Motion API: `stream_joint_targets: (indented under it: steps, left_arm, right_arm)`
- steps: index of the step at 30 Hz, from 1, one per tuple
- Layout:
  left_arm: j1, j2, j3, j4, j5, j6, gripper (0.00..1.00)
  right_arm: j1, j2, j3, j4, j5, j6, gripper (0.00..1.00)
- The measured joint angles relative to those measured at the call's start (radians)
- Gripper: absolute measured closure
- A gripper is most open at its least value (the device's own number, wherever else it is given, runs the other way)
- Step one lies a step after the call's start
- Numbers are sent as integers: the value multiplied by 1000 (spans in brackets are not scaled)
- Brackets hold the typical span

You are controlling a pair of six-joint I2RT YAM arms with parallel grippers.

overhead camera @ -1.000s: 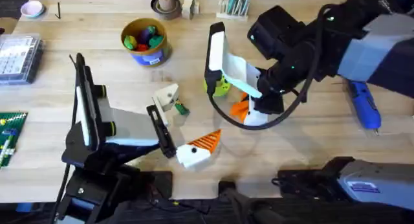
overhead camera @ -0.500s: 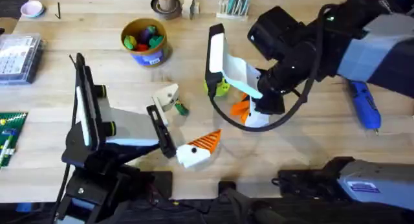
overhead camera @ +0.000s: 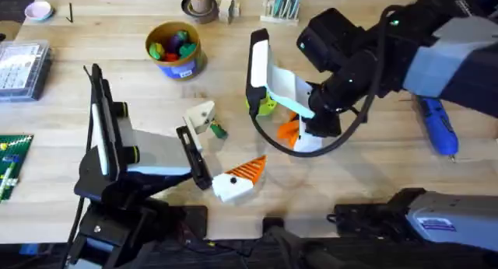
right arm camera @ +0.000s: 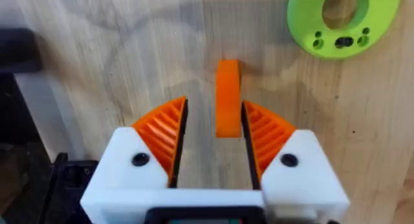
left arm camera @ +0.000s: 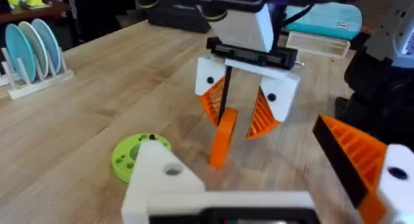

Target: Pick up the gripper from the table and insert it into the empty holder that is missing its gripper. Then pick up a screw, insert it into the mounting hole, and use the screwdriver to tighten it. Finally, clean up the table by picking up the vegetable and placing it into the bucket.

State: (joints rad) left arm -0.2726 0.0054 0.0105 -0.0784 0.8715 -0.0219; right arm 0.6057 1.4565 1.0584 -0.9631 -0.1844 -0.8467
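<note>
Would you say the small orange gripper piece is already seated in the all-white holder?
No: the right wrist view shows the orange gripper piece on the table, standing between the right gripper's open fingers.

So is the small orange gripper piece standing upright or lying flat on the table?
Upright. In the left wrist view the orange gripper piece stands on end on the table, between the open fingers of the right gripper.

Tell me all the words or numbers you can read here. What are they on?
No text reads clearly.
Bucket: white label, too blurred to read.
Right arm: white sticker near its base, too small to read.
Screwdriver: no readable marking.
</note>
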Motion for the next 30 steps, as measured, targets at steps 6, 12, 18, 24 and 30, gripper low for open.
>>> stream_joint_targets:
  steps: [6,12,18,24,30]
  left_arm:
    - [0,0,0,0,0,0,8]
    - [0,0,0,0,0,0,7]
    - [0,0,0,0,0,0,7]
    - [0,0,0,0,0,0,7]
    - [0,0,0,0,0,0,8]
  right_arm:
    - [0,25,0,4,4,0,460]
    - [0,25,0,5,23,-7,868]
    - [0,25,0,13,19,-7,989]
    - [0,-15,5,13,3,18,992]
    - [0,-189,72,13,3,95,992]
